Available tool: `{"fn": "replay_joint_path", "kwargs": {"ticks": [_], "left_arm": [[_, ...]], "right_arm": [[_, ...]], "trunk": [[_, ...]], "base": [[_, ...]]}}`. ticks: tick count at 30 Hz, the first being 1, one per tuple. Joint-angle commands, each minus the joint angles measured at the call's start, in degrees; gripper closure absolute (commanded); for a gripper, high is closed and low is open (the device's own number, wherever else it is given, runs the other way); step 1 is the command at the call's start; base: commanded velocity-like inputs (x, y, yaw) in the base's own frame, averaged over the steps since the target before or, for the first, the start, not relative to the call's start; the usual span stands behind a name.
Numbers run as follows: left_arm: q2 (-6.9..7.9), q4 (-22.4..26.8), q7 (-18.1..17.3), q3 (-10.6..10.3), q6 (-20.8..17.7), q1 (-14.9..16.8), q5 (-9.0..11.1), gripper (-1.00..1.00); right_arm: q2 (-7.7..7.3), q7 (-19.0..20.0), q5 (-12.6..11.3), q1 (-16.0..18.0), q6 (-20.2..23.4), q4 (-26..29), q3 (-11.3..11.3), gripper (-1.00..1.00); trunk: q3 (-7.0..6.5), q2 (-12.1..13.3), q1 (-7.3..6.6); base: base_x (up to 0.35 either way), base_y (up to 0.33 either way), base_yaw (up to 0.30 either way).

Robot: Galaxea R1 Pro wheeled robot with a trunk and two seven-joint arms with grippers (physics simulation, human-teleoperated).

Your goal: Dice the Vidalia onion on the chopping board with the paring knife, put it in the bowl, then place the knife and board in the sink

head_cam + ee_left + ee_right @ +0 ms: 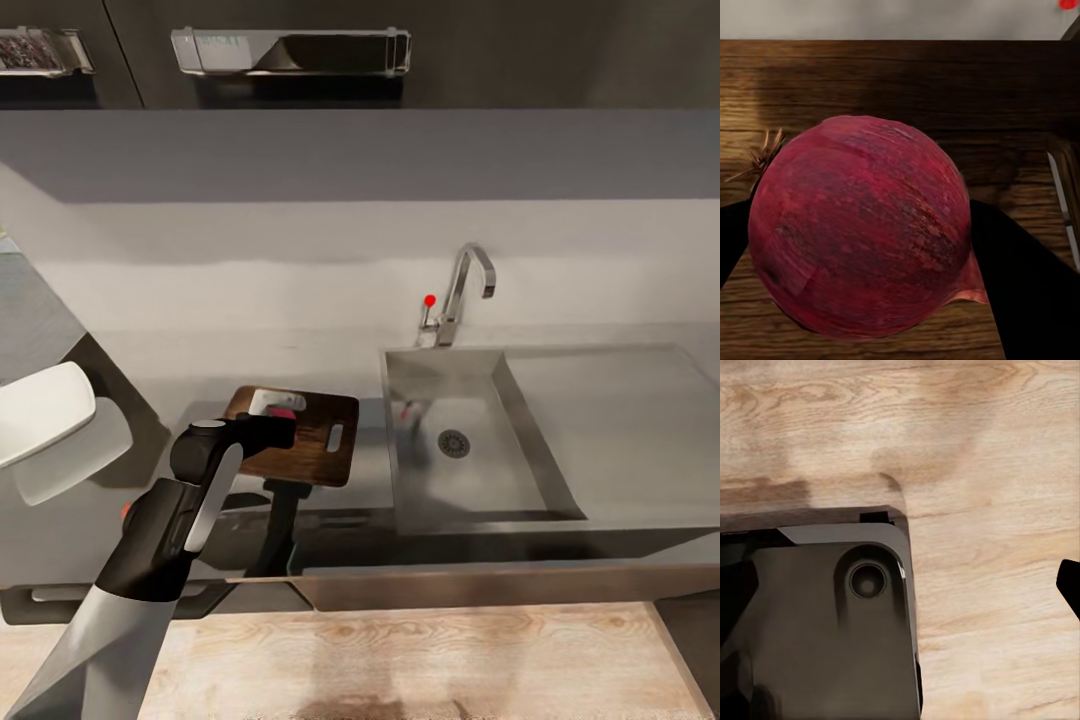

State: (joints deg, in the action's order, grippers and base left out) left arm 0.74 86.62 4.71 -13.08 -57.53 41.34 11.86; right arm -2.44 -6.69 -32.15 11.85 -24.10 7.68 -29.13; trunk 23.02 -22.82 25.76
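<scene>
While your left arm reaches out over the dark brown wooden chopping board [298, 434] with its slot-shaped handle hole, the left pincer [272, 408] hangs above the board's far left part. Your left wrist view shows the round, deep red-purple Vidalia onion [862, 232] pressed between the two black fingers [1031, 289], one on each side of it, so the left pincer is clenched on the onion. The wood grain of the board runs behind the bulb; you cannot tell whether the onion touches the board or is held just above it. A dry tuft of roots sticks out at one end of the bulb.

The board lies on the grey tabletop [190, 400], just beside the left wall of the rectangular grey steel sink [470, 440], whose round drain and curved chrome tap with a red-tipped lever [462, 290] show. A white squarish bowl [40, 410] with rounded corners sits well apart from the board, at the left end.

Your right wrist view looks down at the pale wooden floor [990, 450] and a dark part of the robot's base [817, 622]; you cannot tell whether the right pincer is released or clenched.
</scene>
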Motion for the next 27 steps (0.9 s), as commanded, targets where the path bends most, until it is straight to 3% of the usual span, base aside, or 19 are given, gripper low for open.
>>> {"fn": "replay_joint_path", "kwargs": {"ticks": [1, 10, 27], "left_arm": [[0.05, 0.04, 0.47, -0.10, -0.21, 0.05, 0.51, 1.00], [0.05, 0.04, 0.47, -0.10, -0.21, 0.05, 0.48, 1.00], [0.05, 0.04, 0.47, -0.10, -0.21, 0.05, 0.44, 1.00]], "right_arm": [[-0.02, -0.37, -0.19, 0.02, -0.07, 0.06, -0.49, -1.00], [-0.02, -0.37, -0.19, 0.02, -0.07, 0.06, -0.49, -1.00], [-0.02, -0.40, -0.19, 0.02, -0.07, 0.06, -0.49, -1.00]], "trunk": [[0.18, -0.10, 0.03], [0.88, -0.10, 0.03], [0.93, -0.10, 0.03]], "base": [[0.000, 0.000, 0.000], [0.000, 0.000, 0.000], [0.017, 0.032, 0.000]]}}
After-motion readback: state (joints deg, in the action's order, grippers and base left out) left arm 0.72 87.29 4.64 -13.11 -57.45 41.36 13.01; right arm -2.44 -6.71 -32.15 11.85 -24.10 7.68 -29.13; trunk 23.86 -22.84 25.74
